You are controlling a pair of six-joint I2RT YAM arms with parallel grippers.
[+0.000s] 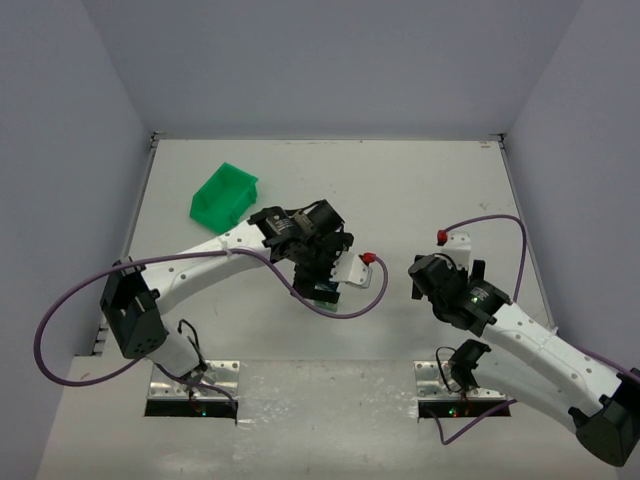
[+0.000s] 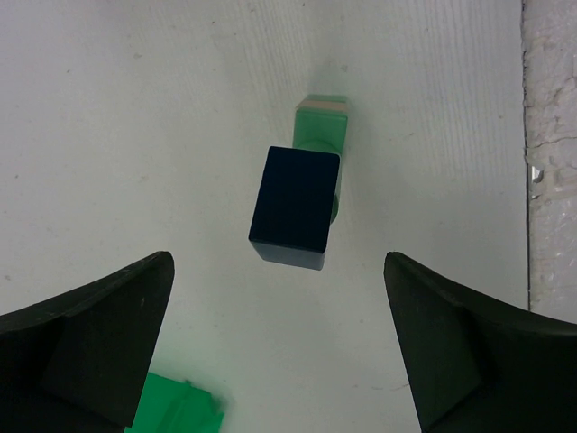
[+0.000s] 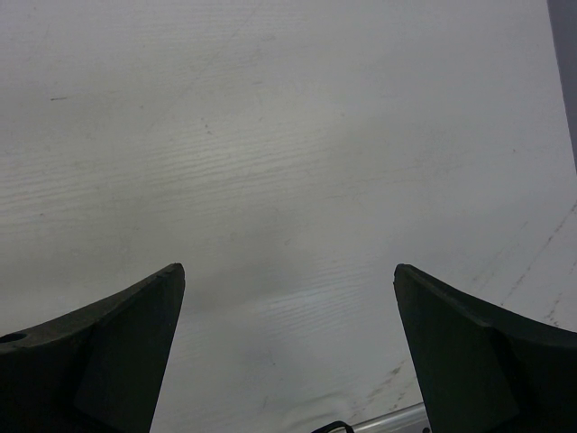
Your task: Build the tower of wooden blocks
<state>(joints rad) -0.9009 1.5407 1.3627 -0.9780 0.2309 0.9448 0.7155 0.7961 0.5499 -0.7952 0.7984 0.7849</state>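
The wood block tower (image 2: 297,203) stands on the white table, seen at a slant from above in the left wrist view. Its dark blue top piece (image 2: 296,206) sits on pale green blocks (image 2: 322,126) that show at its far edge. My left gripper (image 2: 278,260) hangs over the tower with its jaws open wide, one black finger (image 2: 99,334) on each side, touching nothing. From the top view the left gripper (image 1: 320,278) covers most of the tower. My right gripper (image 3: 288,267) is open over bare table, seen at the right (image 1: 432,275) in the top view.
A bright green plastic bin (image 1: 224,194) sits at the back left of the table; a green corner (image 2: 176,408) shows by the left finger. Purple cables (image 1: 340,308) loop near both arms. Grey walls (image 1: 60,150) close in the table.
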